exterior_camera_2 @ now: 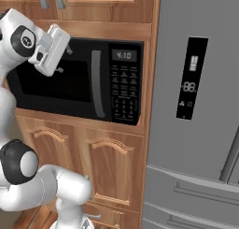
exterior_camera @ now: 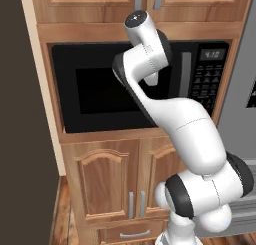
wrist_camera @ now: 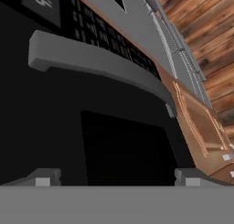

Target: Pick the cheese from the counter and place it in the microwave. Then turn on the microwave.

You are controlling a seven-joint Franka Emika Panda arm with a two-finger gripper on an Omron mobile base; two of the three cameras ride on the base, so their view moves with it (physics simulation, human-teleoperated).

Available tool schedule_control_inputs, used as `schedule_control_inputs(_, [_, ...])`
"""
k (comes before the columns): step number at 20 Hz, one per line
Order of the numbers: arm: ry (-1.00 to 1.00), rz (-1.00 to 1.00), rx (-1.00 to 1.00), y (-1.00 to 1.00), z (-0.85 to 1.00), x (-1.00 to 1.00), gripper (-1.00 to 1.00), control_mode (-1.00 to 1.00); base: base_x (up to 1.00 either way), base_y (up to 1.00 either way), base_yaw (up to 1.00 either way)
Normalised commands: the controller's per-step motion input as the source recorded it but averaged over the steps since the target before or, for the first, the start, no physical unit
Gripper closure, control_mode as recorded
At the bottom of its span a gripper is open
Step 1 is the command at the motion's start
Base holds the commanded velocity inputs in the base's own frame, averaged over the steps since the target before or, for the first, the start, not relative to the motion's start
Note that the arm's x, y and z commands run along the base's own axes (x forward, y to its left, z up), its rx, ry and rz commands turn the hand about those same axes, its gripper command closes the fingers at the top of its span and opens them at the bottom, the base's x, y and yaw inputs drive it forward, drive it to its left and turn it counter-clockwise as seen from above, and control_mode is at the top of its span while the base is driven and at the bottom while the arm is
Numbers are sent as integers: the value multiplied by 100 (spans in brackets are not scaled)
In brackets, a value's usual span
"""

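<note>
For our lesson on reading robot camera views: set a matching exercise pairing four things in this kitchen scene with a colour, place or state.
Things:
1. microwave
2. door handle
3. fridge
4. gripper

Descriptions:
A. grey, vertical bar
B. tall, grey, right of the keypad
C. open, close to the dark window
D. black, door shut

Pairs: 1-D, 2-A, 3-B, 4-C

The microwave (exterior_camera_2: 74,83) is shut — its dark door blocks any way into the cavity. The gripper (exterior_camera_2: 65,60) hangs close before the door glass, fingertips (wrist_camera: 43,178) spread with nothing between them, and the grey handle (wrist_camera: 96,63) bars the side toward the keypad (exterior_camera_2: 124,90). The refrigerator (exterior_camera_2: 196,106) walls off the right — open air remains only in front of the cabinets (exterior_camera: 110,179).
</note>
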Motion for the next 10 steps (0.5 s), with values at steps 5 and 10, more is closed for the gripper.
schedule_control_inputs(5, [0, 0, 0, -32, -52, 47, -100, -100, 0, 0, 0])
schedule_control_inputs(10, [0, 0, 0, -25, -44, 34, -100, -100, 0, 0, 0])
